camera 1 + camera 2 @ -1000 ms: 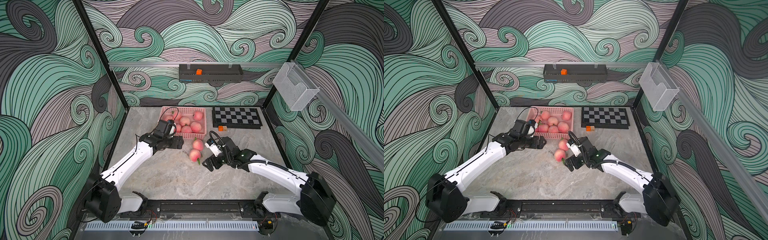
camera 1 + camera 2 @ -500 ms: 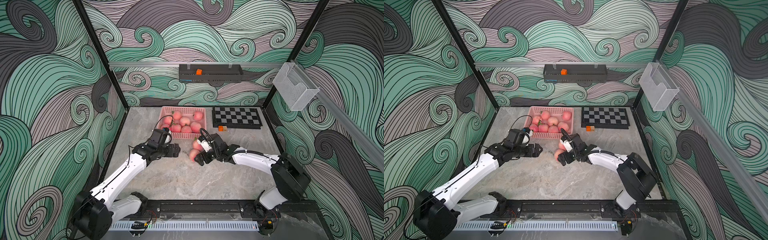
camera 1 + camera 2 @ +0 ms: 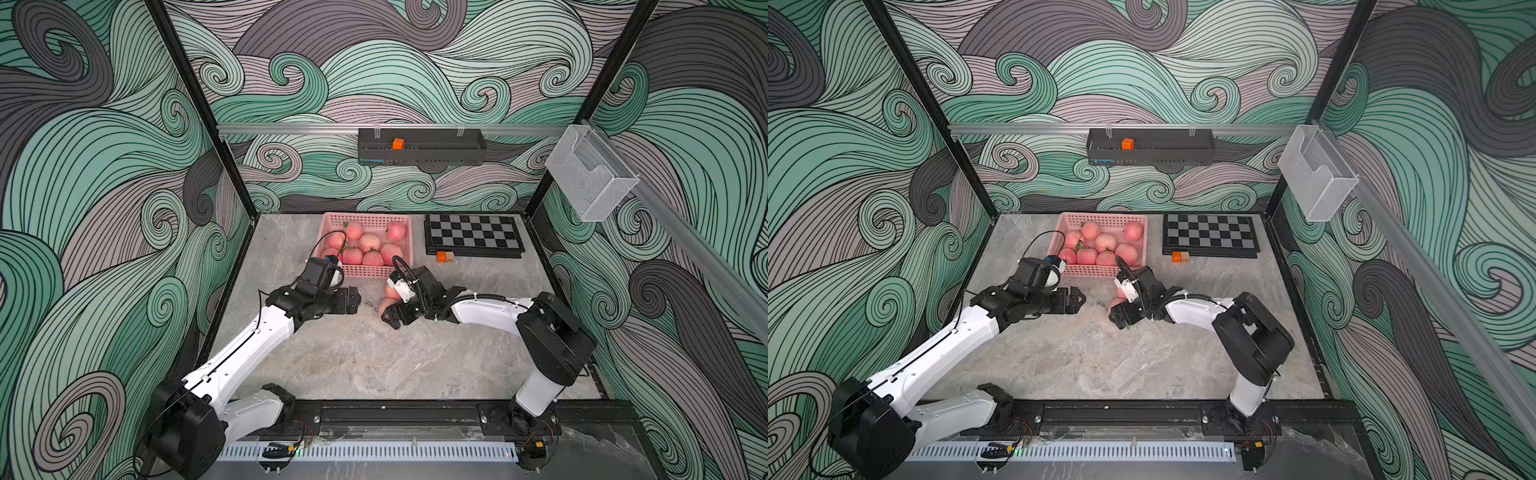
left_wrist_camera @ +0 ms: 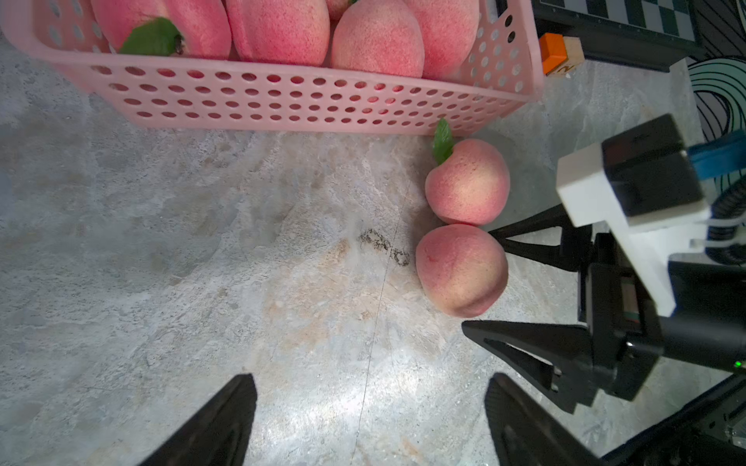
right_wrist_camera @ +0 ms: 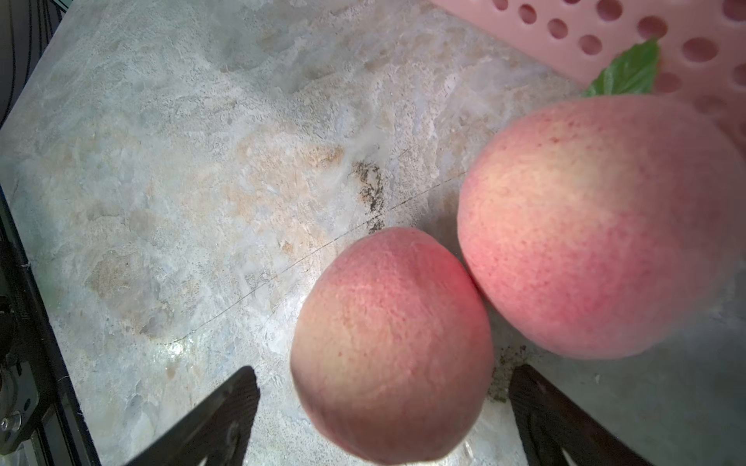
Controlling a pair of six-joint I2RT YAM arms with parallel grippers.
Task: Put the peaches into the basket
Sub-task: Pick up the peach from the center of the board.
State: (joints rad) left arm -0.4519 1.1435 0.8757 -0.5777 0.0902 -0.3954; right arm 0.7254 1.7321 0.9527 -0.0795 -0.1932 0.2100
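1. Two peaches lie on the table outside the basket, both off its near wall at the right-hand corner.
2. The leafed peach sits just beside that wall, its green leaf pointing at the perforations. I cannot tell whether the leaf touches the plastic.
3. The second peach rests against the leafed one, on the side away from the basket.
4. The right gripper is low on the table, reaching in from the basket's right side with its jaws spread wide. They straddle the second peach. In the right wrist view the black fingers flank the fruit with bare table showing on each side, so I record no grip.
5. The left gripper stands open and empty. It is in front of the basket's near wall, towards its left half, over bare table and well apart from both loose peaches.
6. Inside the basket I count at least seven peaches, packed close together, mostly against the near wall. Some carry leaves.
7. The chessboard lies to the right of the basket. A small orange cube sits in front of the board's near edge, by its left end, near the basket's near right corner.
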